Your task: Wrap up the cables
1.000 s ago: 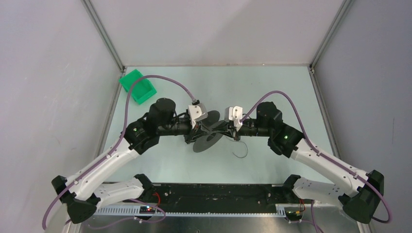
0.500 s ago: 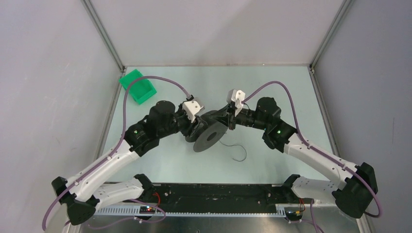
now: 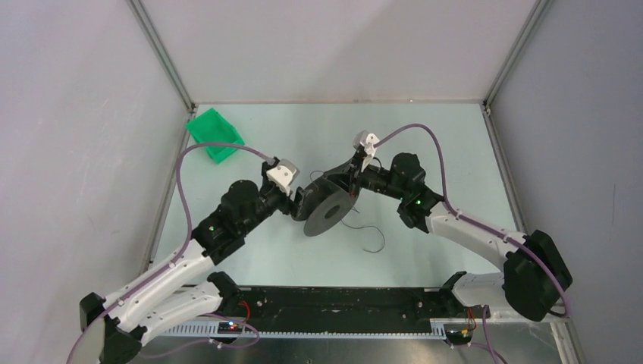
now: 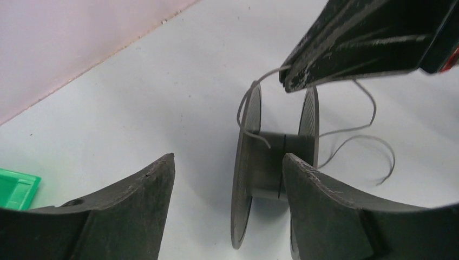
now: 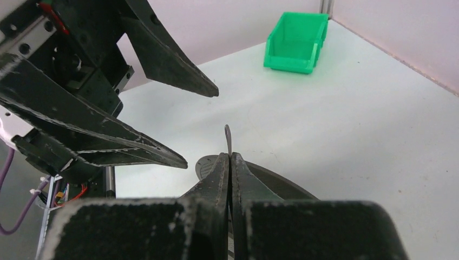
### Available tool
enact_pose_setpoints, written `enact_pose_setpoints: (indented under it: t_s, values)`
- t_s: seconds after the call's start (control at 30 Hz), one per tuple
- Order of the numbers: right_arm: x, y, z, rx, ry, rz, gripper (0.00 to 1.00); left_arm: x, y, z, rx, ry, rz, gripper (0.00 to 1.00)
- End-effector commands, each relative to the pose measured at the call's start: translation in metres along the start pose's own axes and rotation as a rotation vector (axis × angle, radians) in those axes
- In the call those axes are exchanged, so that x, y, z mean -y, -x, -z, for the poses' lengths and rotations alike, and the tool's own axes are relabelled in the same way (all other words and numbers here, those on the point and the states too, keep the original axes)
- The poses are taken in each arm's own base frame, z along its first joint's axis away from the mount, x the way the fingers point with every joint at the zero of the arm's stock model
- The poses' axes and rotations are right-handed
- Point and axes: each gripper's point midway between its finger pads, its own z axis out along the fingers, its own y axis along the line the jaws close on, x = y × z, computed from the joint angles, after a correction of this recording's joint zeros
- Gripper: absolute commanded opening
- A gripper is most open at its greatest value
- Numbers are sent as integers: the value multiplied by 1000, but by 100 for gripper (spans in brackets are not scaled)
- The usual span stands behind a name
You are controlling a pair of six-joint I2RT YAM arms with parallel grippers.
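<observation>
A dark spool (image 3: 327,209) stands on its rims mid-table. In the left wrist view its hub (image 4: 269,162) shows between two flanges. The thin cable (image 3: 371,237) trails off it in loose curls (image 4: 361,134) to the right. My left gripper (image 3: 302,202) is open; in its own view (image 4: 228,160) the near flange sits between the fingers with a gap on each side. My right gripper (image 3: 351,182) hovers over the spool, shut on the cable. The cable's end (image 5: 228,136) pokes out past the pinched fingertips (image 5: 230,157). The same pinch shows from the left wrist (image 4: 286,81).
A green bin (image 3: 214,135) sits at the far left corner of the table, also visible from the right wrist (image 5: 296,42) and at the left wrist view's edge (image 4: 16,187). Grey walls enclose the table on three sides.
My left gripper has opened, let go of the cable and drawn back to the left. The right gripper has swung forward over the spool, still pinching the cable.
</observation>
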Motion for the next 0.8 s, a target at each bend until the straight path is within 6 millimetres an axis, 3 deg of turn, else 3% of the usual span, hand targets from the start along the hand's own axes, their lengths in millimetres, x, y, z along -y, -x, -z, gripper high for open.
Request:
enact_pose_setpoints:
  t_s: [0.0,0.27,0.47,0.77]
  values:
    - [1,20,-6,96,31,-16,0,-4,37,-5,172,-9,113,80]
    - [4,-6,-12,76,50,-66,0,-9,24,-29,140,5,102,81]
    - [8,-13,-7,85,42,-83,0,-8,5,-45,84,8,90,79]
    - [13,-17,-2,94,39,-101,0,-11,-17,-51,28,29,60,75]
